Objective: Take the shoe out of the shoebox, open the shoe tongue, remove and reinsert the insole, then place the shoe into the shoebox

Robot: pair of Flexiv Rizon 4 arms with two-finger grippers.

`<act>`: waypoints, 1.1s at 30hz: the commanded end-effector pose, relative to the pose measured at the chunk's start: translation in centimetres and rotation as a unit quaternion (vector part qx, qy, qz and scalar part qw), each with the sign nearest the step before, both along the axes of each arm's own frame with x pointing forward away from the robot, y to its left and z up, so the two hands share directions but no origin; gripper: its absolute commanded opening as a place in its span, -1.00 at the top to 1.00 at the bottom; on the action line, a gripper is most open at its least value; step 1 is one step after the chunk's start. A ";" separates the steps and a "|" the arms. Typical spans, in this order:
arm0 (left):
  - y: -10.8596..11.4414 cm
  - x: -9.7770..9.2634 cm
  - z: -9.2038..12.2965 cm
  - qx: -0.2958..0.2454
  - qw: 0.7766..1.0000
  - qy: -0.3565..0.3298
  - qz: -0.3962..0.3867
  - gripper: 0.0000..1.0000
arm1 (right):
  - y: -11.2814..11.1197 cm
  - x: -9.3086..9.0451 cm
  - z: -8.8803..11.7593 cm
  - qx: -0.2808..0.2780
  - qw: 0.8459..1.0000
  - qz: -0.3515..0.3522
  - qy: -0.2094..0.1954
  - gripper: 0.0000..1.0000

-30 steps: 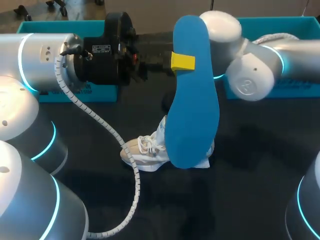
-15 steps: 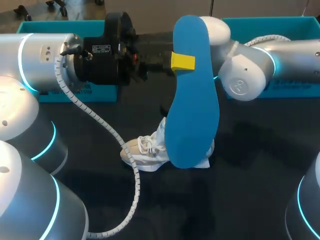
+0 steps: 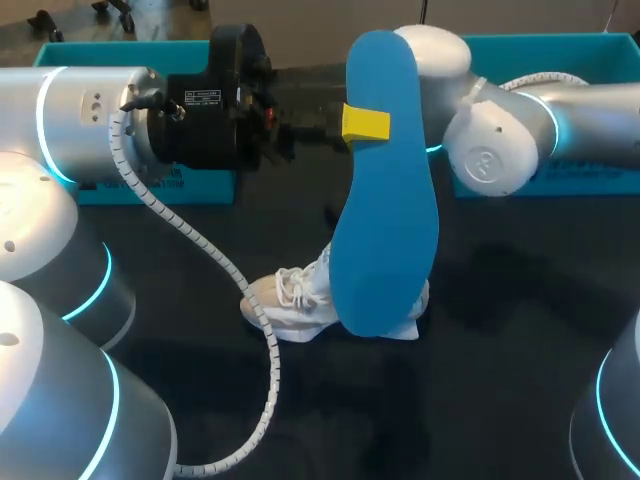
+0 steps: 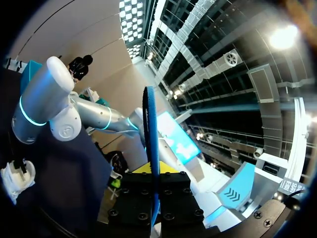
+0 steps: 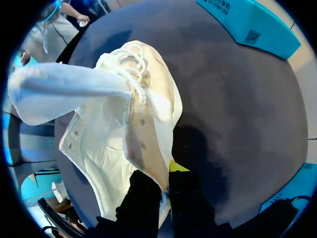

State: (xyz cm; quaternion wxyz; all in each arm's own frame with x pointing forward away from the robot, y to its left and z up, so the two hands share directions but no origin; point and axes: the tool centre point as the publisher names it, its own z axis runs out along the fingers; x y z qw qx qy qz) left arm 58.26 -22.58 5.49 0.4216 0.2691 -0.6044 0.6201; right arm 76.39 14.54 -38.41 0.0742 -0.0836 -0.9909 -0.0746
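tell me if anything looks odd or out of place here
Nothing damaged or spilled. The insole is out of the shoe, held upright in the left gripper; the right gripper pinches the shoe's side, tongue splayed out.

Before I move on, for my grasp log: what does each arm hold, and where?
Left jaws: blue insole, near its narrower upper end. Right jaws: white shoe, by its opening's rim.
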 end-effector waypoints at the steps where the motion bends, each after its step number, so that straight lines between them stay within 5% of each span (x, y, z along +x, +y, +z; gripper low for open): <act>1: -0.3 0.0 -0.1 -0.001 1.000 0.000 0.001 1.00 | -0.9 -0.3 1.8 0.000 0.999 -0.020 0.028 1.00; 8: -0.3 0.0 -0.1 -0.001 1.000 0.000 0.001 1.00 | -0.6 -1.0 4.0 0.055 0.988 -0.128 0.062 1.00; 14: -0.3 0.0 -0.1 -0.001 1.000 0.000 0.001 1.00 | -0.5 -1.8 4.7 0.106 0.955 -0.273 0.051 1.00; 22: -0.3 0.0 -0.1 -0.001 1.000 0.000 0.001 1.00 | 0.0 -3.2 4.5 0.109 0.909 -0.398 0.067 1.00; 33: -0.3 0.0 -0.1 -0.001 1.000 0.000 0.001 1.00 | 0.4 -3.0 4.9 0.106 0.915 -0.386 0.056 1.00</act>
